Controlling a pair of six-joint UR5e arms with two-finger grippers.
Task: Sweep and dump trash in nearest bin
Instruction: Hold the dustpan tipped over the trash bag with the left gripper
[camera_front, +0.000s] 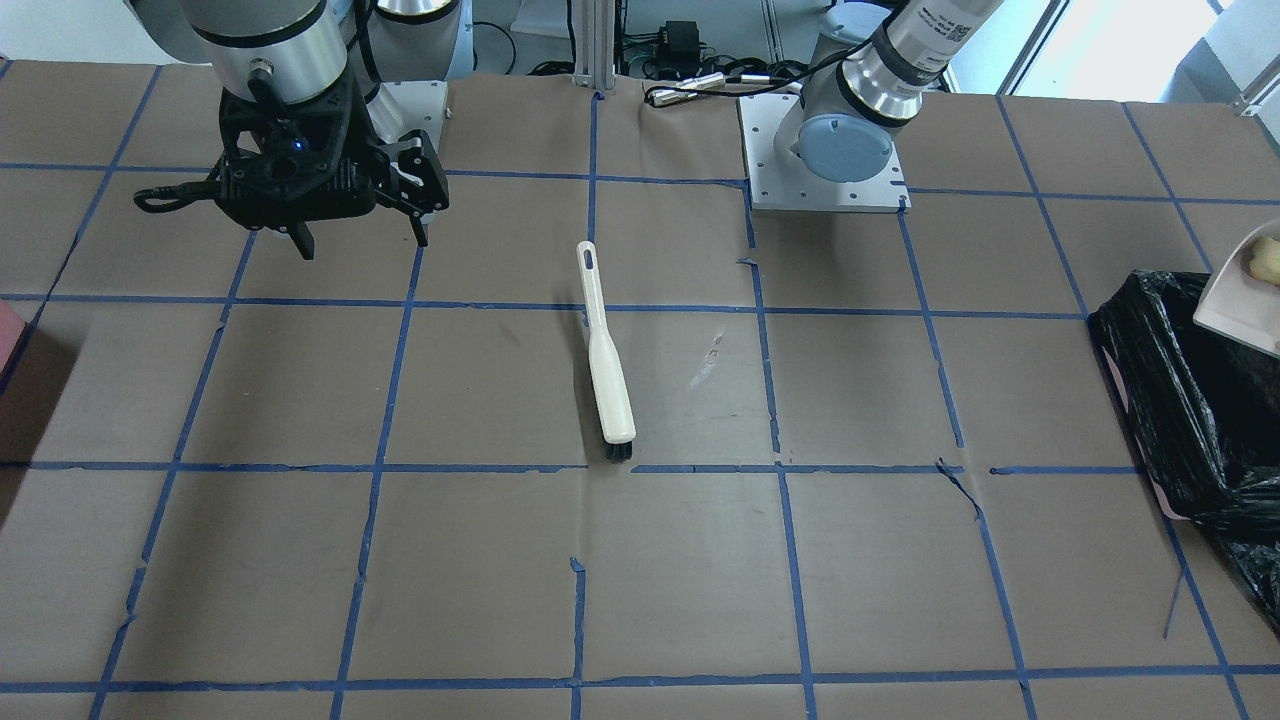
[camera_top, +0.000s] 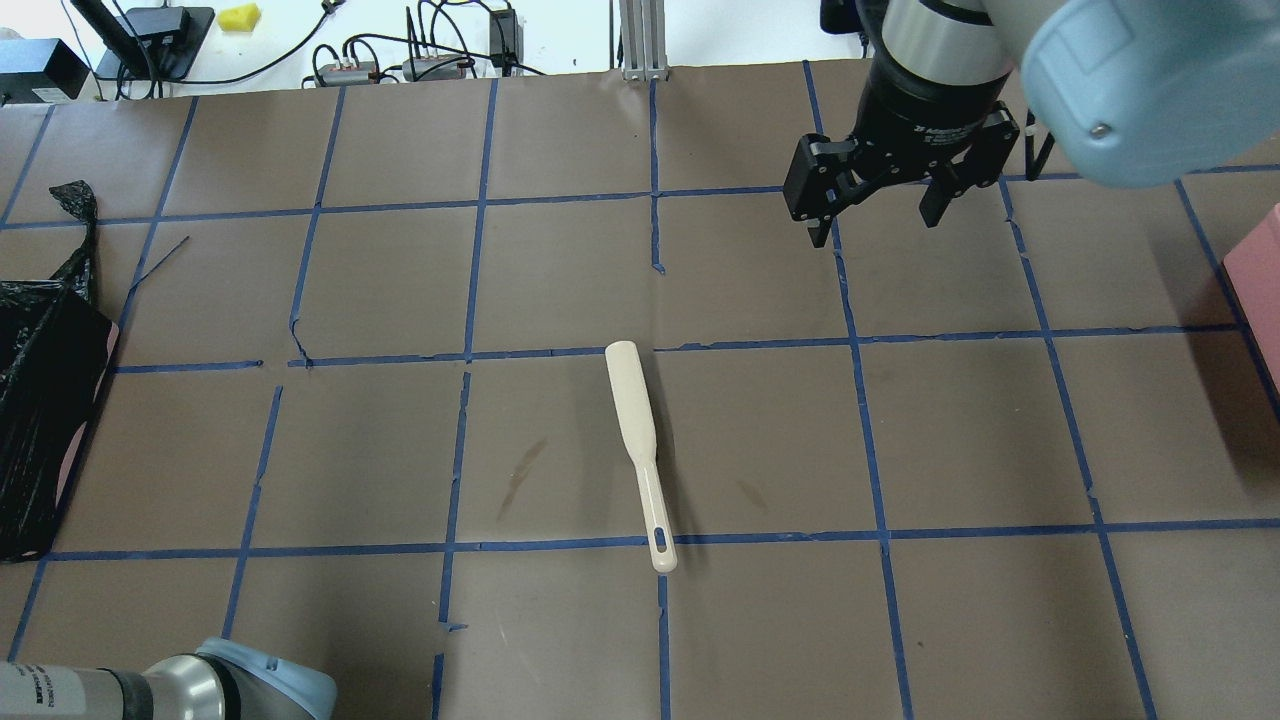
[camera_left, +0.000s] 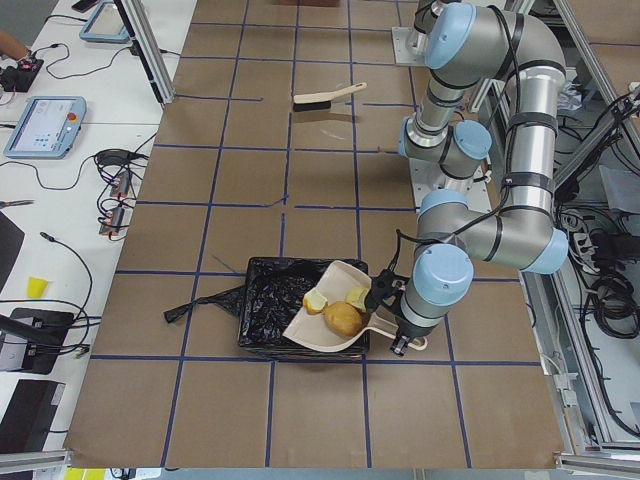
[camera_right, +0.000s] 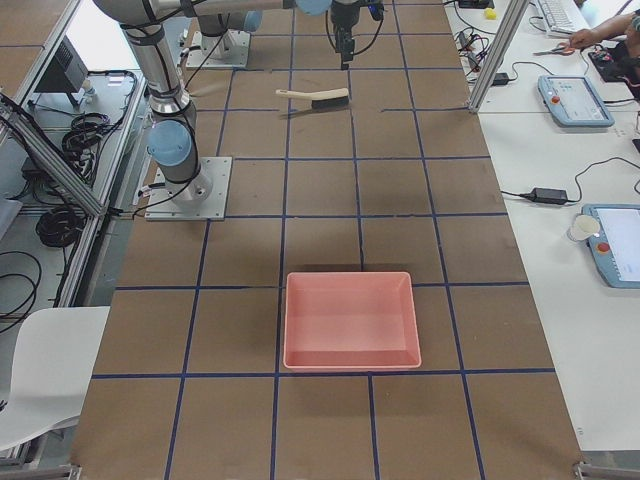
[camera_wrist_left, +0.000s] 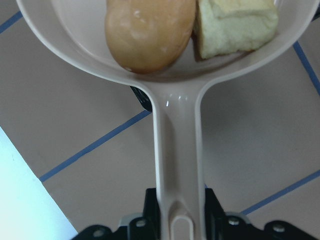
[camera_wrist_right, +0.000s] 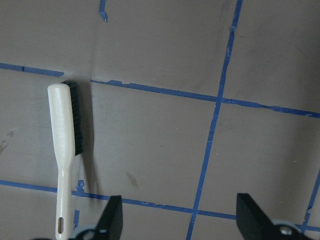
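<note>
Brown paper (camera_front: 480, 570) gridded with blue tape (camera_front: 300, 465) carries 1 white brush (camera_front: 607, 360).

1. A rounded orange-brown potato-like lump (camera_wrist_left: 150, 32) lies in a white plastic dustpan (camera_wrist_left: 177, 150), touching a pale-yellow spongy chunk (camera_wrist_left: 235, 25). A second chunk (camera_left: 316, 301) lies just beside the lump.
2. A boxy bin lined with crinkled glossy black plastic (camera_left: 262, 300) stands under the tilted dustpan.

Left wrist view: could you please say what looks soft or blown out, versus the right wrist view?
Left wrist view: dustpan and orange-brown lump look soft at close range, bottom-left corner washed out pale. Right wrist view: brush crisp, casting a narrow shadow.
</note>
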